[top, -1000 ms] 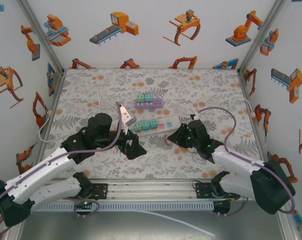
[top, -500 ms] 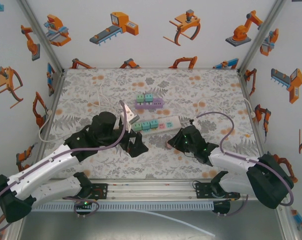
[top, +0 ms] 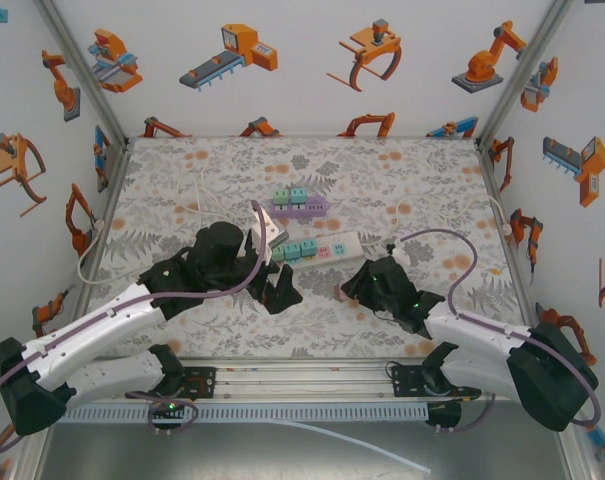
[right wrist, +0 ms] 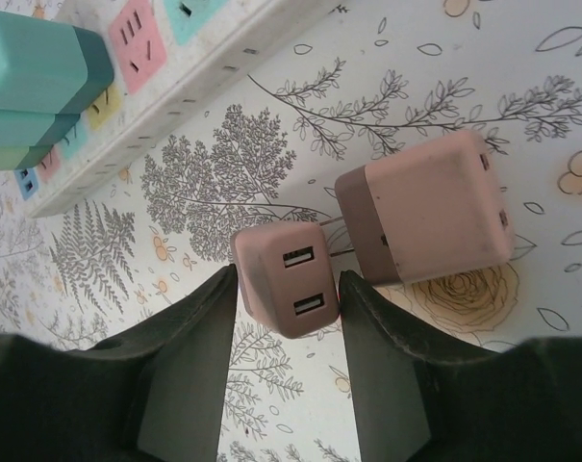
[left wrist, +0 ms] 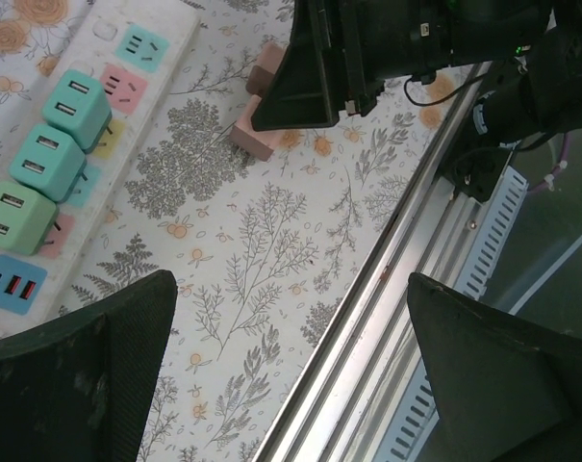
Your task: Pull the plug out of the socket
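Two pink plugs lie off the socket, on the floral tabletop point(top: 382, 170) just in front of the white power strip point(top: 327, 246).

1. Right gripper point(right wrist: 288, 289): opening around the smaller pink plug point(right wrist: 286, 274). In the right wrist view the fingers stand on either side of the plug body. The two USB ports face the camera. The plug is clear of the strip, with bare tabletop between them.
2. Larger pink plug point(right wrist: 425, 207): lies on its side just beside the smaller plug, nearly touching it. No finger contacts it.
3. Left gripper point(left wrist: 291, 289): released, fingers spread wide, nothing between them. It hovers over bare tabletop, close to the left end of the power strip.
4. Power strip: lies at a slant across the middle of the tabletop. Two teal plugs point(left wrist: 74, 106) and one green plug point(left wrist: 12, 217) sit in a row in its left-hand sockets. The sockets toward its right end are unoccupied.
5. Purple strip point(top: 300, 207): sits behind the white strip, apart from it, and carries small teal blocks on top.

Both arms reach inward from the near edge, with the grippers near each other in front of the strip.
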`<state>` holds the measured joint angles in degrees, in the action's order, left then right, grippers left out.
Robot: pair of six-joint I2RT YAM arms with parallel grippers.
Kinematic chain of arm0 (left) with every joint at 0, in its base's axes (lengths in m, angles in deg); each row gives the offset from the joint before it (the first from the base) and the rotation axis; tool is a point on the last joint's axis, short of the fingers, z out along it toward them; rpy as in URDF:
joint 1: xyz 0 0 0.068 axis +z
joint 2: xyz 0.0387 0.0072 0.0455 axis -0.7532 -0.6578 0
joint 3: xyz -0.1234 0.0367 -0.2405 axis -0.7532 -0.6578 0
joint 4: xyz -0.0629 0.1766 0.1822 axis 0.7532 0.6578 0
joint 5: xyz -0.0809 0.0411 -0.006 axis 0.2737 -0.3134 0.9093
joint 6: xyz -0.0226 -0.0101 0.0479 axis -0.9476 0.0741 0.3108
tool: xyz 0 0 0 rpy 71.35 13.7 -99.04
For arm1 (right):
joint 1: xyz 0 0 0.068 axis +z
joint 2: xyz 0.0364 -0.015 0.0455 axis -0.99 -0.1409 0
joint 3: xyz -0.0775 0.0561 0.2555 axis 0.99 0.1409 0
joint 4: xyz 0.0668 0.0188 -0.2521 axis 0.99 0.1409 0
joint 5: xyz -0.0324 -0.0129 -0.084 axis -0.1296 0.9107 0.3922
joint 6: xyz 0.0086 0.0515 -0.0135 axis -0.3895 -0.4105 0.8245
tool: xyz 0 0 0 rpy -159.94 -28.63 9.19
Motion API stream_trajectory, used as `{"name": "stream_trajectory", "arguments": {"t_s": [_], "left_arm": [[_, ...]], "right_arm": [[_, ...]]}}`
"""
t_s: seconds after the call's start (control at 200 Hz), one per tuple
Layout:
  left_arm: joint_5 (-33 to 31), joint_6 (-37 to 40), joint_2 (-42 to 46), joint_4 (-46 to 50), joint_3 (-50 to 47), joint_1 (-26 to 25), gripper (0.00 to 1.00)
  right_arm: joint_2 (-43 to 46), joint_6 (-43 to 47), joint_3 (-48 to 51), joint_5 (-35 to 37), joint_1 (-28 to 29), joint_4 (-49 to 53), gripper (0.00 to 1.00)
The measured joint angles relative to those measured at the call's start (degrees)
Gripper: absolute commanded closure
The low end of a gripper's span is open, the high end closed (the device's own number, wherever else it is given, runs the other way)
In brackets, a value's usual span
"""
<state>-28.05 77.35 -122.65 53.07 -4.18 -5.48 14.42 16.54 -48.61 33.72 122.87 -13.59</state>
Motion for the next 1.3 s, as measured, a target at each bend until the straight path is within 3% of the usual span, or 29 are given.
{"name": "stream_trajectory", "arguments": {"t_s": [0.481, 0.671, 0.811, 0.976, 1.121, 1.302], "left_arm": [[-6.5, -0.1, -0.1, 0.0, 0.0, 0.0, 0.03], [-13.3, -1.2, 1.6, 0.0, -0.1, 0.0, 0.03], [-19.7, -2.8, 4.1, 0.0, -1.0, 0.0, 0.03], [-26.6, -4.7, 6.7, 0.2, -3.1, 0.0, 0.03], [-33.3, -7.9, 8.0, 1.3, -4.8, 0.4, 0.03], [-37.2, -12.2, 7.7, 1.7, -6.3, 4.9, 0.03]], "right_arm": [[12.4, 0.5, 0.5, 3.2, 0.0, 9.5, 0.53], [17.1, 8.5, -3.0, 5.4, 0.0, 12.0, 0.52], [17.4, 20.8, -7.5, 6.0, 0.0, 9.3, 0.46], [13.5, 38.7, -10.4, 3.3, 0.0, -0.8, 0.36], [6.4, 59.4, -11.1, -5.9, 0.0, -9.0, 0.34], [-4.0, 86.0, -16.8, -19.6, 0.0, -7.4, 0.33]]}}
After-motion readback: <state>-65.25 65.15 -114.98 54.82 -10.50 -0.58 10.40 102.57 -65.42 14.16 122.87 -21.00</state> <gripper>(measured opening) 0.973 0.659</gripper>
